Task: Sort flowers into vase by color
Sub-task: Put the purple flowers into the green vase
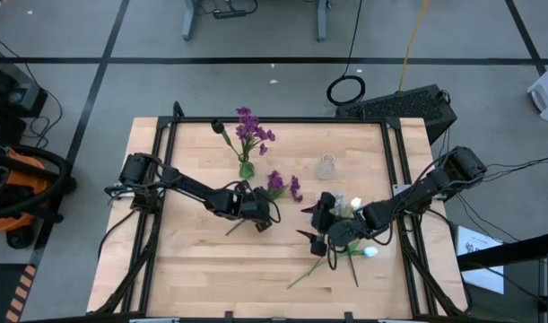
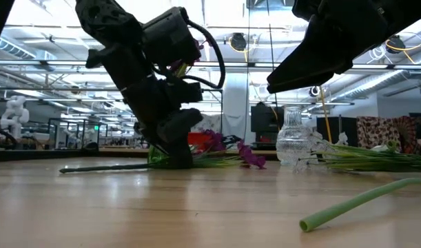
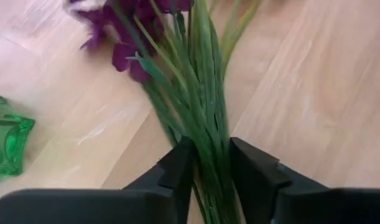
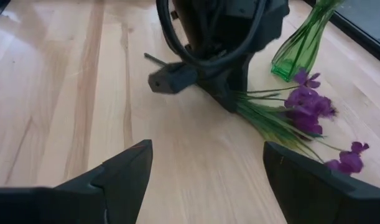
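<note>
Purple flower stems (image 3: 205,134) between left hand (image 3: 211,168) fingers

No legible text — none (labels included) anywhere.

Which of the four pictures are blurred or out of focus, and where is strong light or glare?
Left wrist view: the purple flower and its stems are smeared by motion. Low view: the near green stem is soft, and bright ceiling lights leave both arms as dark silhouettes. Right wrist view: mostly sharp, with soft sheen on the table. High view: even light, no glare.
</note>
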`<state>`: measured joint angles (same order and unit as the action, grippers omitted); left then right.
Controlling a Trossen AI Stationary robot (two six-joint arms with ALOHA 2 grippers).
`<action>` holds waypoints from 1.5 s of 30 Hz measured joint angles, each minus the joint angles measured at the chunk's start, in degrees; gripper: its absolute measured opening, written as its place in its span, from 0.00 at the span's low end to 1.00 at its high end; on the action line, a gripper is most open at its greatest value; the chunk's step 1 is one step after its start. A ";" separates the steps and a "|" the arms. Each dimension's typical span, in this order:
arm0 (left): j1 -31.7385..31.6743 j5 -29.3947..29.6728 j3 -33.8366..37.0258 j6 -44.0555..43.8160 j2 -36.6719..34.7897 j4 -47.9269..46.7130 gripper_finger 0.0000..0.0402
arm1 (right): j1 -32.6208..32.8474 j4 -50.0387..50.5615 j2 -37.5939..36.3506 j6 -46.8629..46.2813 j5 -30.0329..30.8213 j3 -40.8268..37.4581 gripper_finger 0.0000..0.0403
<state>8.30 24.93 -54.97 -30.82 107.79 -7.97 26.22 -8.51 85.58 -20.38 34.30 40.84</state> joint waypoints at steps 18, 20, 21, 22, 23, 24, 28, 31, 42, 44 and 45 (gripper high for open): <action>0.86 -0.53 -0.65 -6.27 -2.12 0.95 0.08 | 4.16 0.74 0.00 0.00 -0.04 0.02 0.74; 1.47 -0.52 -0.66 -6.43 -3.68 0.98 0.08 | 4.54 0.70 0.00 -0.05 -0.04 0.02 0.74; 1.80 -0.50 -0.66 -6.43 -4.64 0.99 0.07 | 4.75 0.70 0.00 -0.19 -0.03 0.02 0.74; 2.10 -0.33 -0.67 -6.42 -5.52 1.13 0.07 | 4.94 0.70 0.00 -0.33 0.00 0.02 0.74; 2.49 0.20 -0.67 -6.42 -6.56 1.23 0.06 | 5.12 0.68 0.00 -0.42 0.04 0.02 0.74; 2.89 0.76 -0.67 -6.41 -7.73 1.16 0.06 | 5.31 0.64 0.00 -0.46 0.01 0.02 0.74; 4.36 4.62 -0.76 -6.36 -12.47 1.60 0.06 | 5.94 -0.31 0.00 -1.17 0.09 0.02 0.74; 5.50 7.83 -0.76 -5.67 -15.52 2.50 0.06 | 5.94 -2.41 0.07 -1.45 0.15 0.00 0.74; 8.37 12.33 -0.76 9.63 -19.80 22.37 0.06 | 3.98 -30.29 7.01 6.81 -4.09 -0.02 0.74; 8.58 12.46 -0.76 14.11 -19.76 28.07 0.06 | 2.93 -35.12 8.78 8.45 -4.26 -0.03 0.74; 8.63 12.46 -0.76 16.15 -19.78 31.11 0.06 | 2.29 -37.86 9.88 9.08 -4.27 -0.03 0.74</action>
<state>16.93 37.39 -55.72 -14.67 88.01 23.14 28.51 -46.38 95.45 -11.29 30.03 40.81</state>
